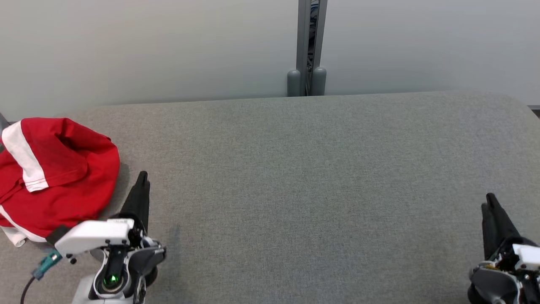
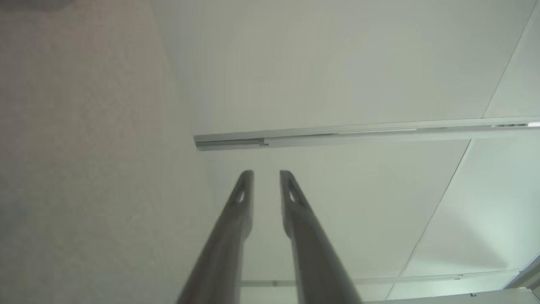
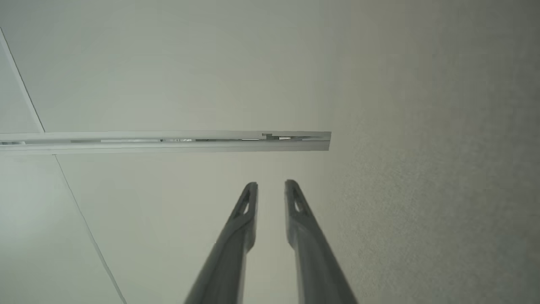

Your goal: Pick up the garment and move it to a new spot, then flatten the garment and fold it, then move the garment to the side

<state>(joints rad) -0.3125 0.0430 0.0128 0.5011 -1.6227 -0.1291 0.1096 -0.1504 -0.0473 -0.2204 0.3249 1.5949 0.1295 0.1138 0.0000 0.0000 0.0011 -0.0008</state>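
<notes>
Forward point left arm (image 1: 110,258), right arm (image 1: 504,270).

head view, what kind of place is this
Probably an office or lab workstation: a grey felt-covered table against pale partition panels joined by a grey metal post, with a crumpled red garment at the table's left end.

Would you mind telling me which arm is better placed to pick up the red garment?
Left. The left gripper sits right beside the crumpled red garment; the right gripper is far across the grey table.
</notes>
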